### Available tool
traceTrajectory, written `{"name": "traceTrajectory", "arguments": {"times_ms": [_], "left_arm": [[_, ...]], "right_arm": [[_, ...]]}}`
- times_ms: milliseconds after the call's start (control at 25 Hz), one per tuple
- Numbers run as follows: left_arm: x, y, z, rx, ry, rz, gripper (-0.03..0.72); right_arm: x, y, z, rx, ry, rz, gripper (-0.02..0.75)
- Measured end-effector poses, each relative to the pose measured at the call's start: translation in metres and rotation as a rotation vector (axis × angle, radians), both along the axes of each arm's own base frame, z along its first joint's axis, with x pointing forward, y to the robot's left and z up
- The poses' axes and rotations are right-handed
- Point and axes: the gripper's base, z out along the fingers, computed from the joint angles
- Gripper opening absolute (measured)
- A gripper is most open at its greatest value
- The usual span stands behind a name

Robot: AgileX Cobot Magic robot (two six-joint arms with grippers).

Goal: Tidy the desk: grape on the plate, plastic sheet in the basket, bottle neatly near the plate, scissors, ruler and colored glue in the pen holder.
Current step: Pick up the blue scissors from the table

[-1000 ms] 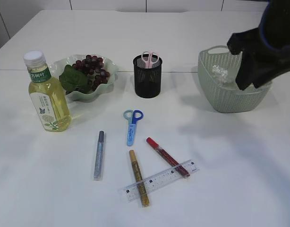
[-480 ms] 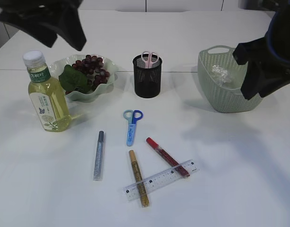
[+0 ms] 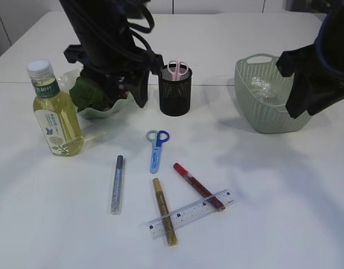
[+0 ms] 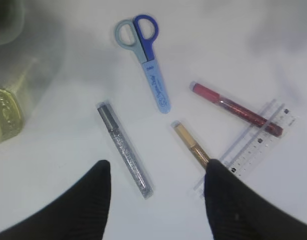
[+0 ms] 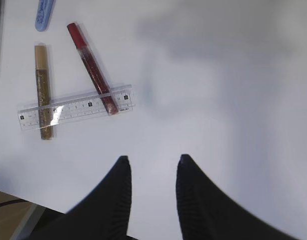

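Note:
The blue scissors (image 3: 157,148) (image 4: 146,65), the silver glue (image 3: 117,184) (image 4: 124,150), gold glue (image 3: 164,210) (image 4: 191,145) and red glue (image 3: 197,185) (image 5: 91,67) lie on the table. The clear ruler (image 3: 189,213) (image 5: 76,107) rests across the gold and red ones. My left gripper (image 3: 127,95) (image 4: 156,172) hangs open and empty over the plate (image 3: 99,112), hiding the grape. The bottle (image 3: 55,112) stands left of the plate. My right gripper (image 3: 298,106) (image 5: 152,160) is open and empty by the basket (image 3: 261,117), which holds the plastic sheet (image 3: 261,87).
The black mesh pen holder (image 3: 175,95) stands behind the blue scissors with pink scissors (image 3: 176,68) in it. A green leaf (image 3: 88,92) shows on the plate. Bare white table lies between the glue sticks and the basket.
My left arm has swung in from the upper left and down in front of the plate, covering the grapes. The right arm shifted slightly at first, then stayed still.

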Motion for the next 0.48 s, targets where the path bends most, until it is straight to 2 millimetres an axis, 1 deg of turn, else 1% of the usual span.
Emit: {"name": "traceTrajectory", "arguments": {"times_ms": [80, 200, 480], "left_arm": [[0.009, -0.006, -0.02, 0.021, 0.035, 0.006, 0.435], [0.021, -0.013, -0.042, 0.039, 0.064, 0.008, 0.435], [0.04, -0.033, -0.081, -0.004, 0.139, 0.059, 0.435]], "right_arm": [[0.0, 0.0, 0.0, 0.0, 0.0, 0.0, 0.26], [0.0, 0.0, 0.0, 0.0, 0.0, 0.0, 0.26], [0.0, 0.0, 0.0, 0.0, 0.0, 0.0, 0.26]]}}
